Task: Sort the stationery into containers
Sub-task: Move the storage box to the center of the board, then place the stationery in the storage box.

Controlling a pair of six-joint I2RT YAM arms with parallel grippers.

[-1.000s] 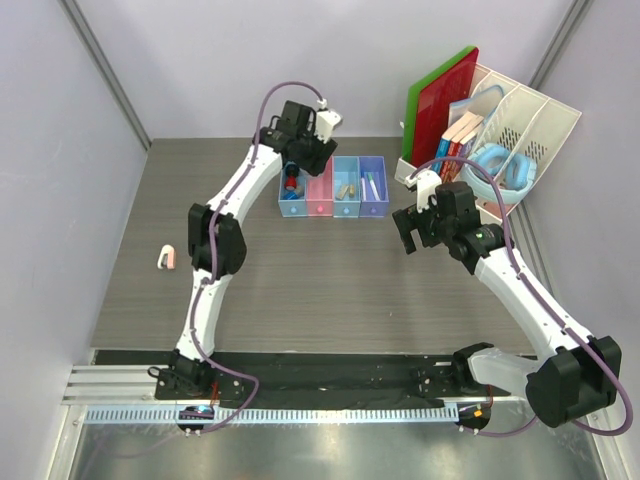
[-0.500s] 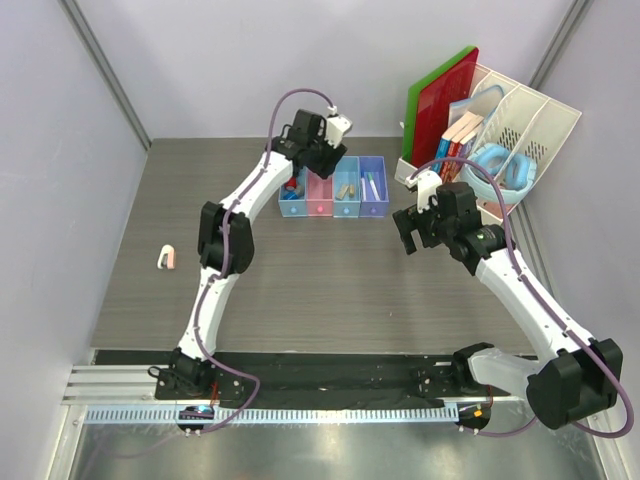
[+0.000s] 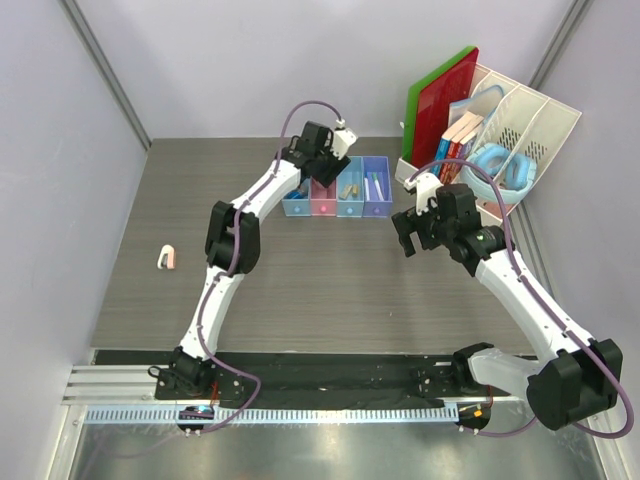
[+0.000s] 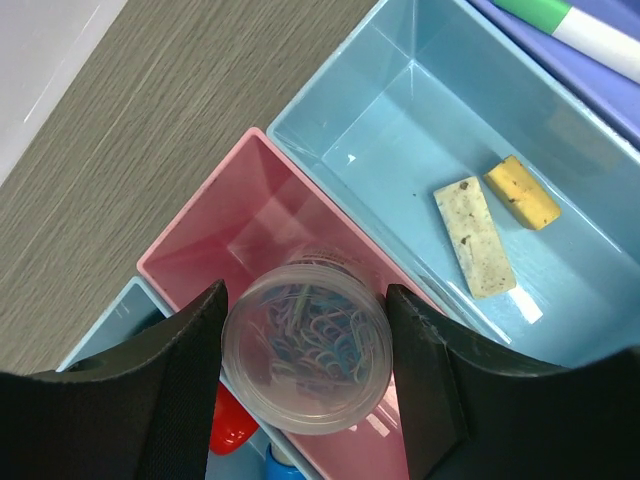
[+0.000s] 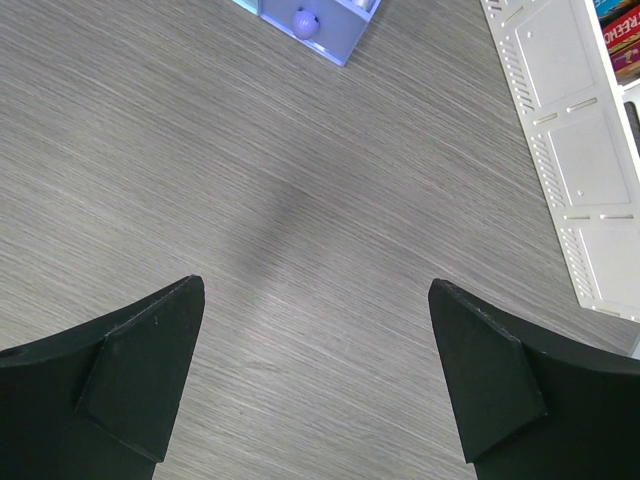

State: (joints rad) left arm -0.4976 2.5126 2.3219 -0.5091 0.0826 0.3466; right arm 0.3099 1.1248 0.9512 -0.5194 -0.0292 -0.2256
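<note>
My left gripper is shut on a clear round tub of coloured paper clips and holds it over the pink tray. In the top view it is above the row of trays. The light blue tray holds a whitish eraser and a yellow piece. The lavender tray holds a white pen with a green tip. The blue tray holds a red cylinder and a blue one. A pinkish-white roll lies far left. My right gripper is open over bare table.
A white slotted file rack with books, boards and light-blue headphones stands at the back right, close to my right arm. Its edge shows in the right wrist view. Grey walls close the table at the left and back.
My left gripper has moved to the right along the tray row, from over the blue tray to over the pink one, with the tub in it. The right arm has barely moved.
</note>
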